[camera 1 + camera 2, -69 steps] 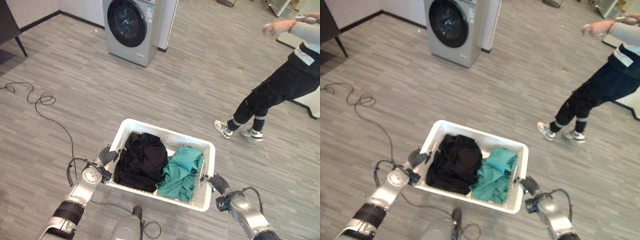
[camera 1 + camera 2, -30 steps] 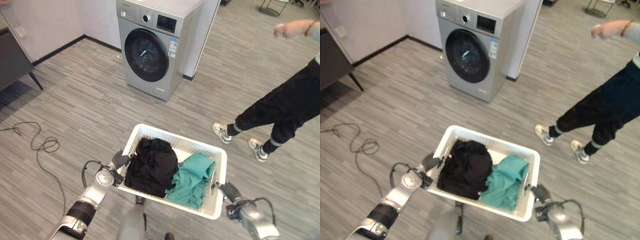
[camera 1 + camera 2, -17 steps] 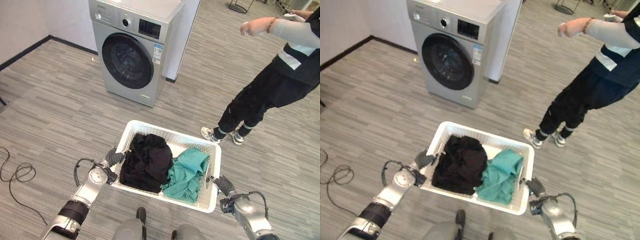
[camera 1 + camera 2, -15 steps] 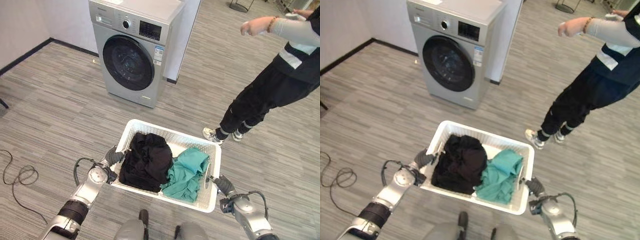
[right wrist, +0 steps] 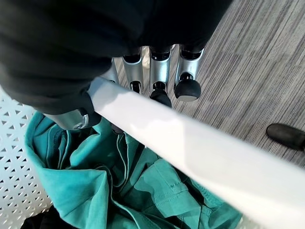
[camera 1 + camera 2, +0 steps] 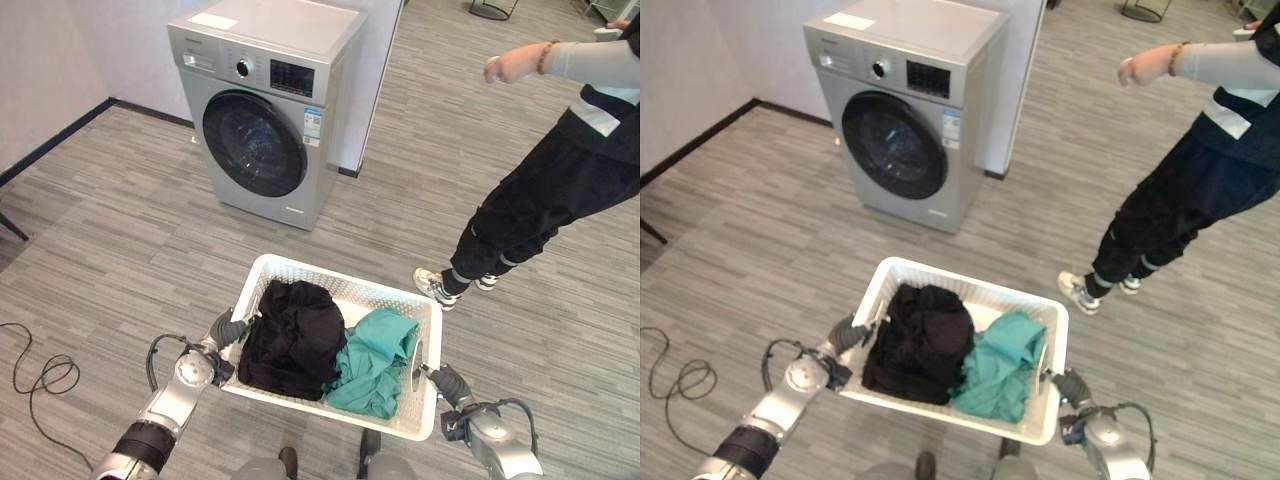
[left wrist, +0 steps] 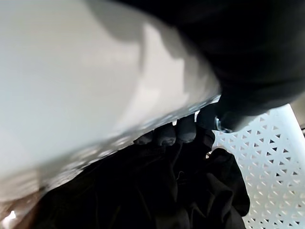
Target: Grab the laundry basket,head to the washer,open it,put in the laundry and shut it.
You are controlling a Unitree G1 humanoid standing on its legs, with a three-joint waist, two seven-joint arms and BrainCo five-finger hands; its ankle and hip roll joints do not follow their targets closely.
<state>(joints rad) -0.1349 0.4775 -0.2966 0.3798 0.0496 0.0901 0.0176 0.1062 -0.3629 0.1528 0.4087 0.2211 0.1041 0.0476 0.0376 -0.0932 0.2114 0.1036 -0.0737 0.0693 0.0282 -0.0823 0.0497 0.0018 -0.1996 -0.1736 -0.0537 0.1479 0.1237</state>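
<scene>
Fingers [image 5: 160, 71] of the right hand [image 6: 452, 386] and left hand [image 6: 226, 329] clench the rims of the laundry basket [image 6: 340, 289], carried near the closed washer [image 6: 262, 120]; next, set down and open.

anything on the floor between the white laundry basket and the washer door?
Nothing: in the left eye view, bare grey wood-look floor separates the white perforated plastic laundry basket from the silver front-loading washer.

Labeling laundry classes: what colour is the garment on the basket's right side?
Teal green garment, beside a black one; clearest in the left eye view.
</scene>
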